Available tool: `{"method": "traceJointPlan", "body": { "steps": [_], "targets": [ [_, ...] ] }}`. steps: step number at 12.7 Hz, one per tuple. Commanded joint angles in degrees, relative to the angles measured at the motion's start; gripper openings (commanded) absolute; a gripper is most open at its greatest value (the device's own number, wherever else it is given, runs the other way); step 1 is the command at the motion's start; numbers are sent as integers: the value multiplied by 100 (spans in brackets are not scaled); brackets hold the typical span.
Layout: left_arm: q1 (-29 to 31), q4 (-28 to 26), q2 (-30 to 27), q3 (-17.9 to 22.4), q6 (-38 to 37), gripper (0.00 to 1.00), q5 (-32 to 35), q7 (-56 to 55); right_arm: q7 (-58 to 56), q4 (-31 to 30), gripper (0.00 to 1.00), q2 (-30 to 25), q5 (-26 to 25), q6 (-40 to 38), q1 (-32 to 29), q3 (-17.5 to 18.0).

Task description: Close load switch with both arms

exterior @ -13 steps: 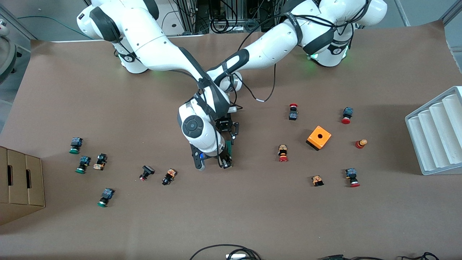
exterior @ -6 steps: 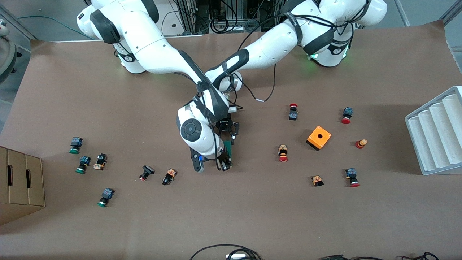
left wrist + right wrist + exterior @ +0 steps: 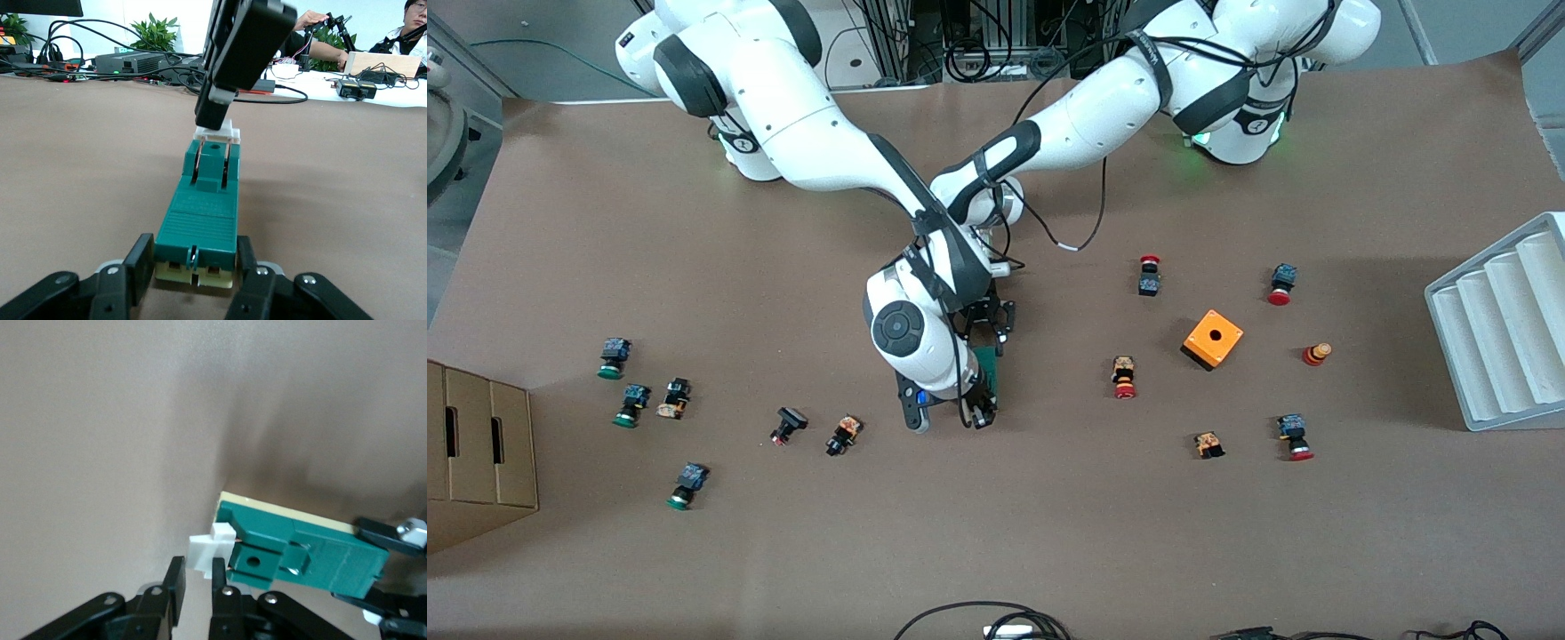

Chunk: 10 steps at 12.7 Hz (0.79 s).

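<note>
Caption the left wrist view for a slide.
Left gripper clamps the load switch on the table while the shut right gripper meets its white tab.

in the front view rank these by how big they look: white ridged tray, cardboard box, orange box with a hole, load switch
1. White ridged tray, though cut off at the edge.
2. Cardboard box, also cut off, so the top two are unsure.
3. Orange box with a hole.
4. Load switch, partly hidden by the arms.

no readable text, labels or signs
</note>
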Motion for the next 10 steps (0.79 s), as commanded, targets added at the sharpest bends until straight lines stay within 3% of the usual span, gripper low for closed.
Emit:
{"method": "traceJointPlan", "body": {
  "steps": [1, 5, 7, 10],
  "targets": [
    [12, 100, 115, -30, 17, 58, -12, 23, -180, 265, 21, 301, 114, 35, -86, -22],
    [12, 91, 123, -21, 26, 57, -21, 23, -154, 265, 24, 152, 123, -96, -95, -13],
    [12, 91, 123, -21, 26, 57, -12, 32, -153, 273, 33, 38, 123, -289, -121, -13],
    [12, 91, 123, -21, 35, 57, -21, 32, -267, 212, 96, -374, 123, -631, -305, -22]
  ]
}}
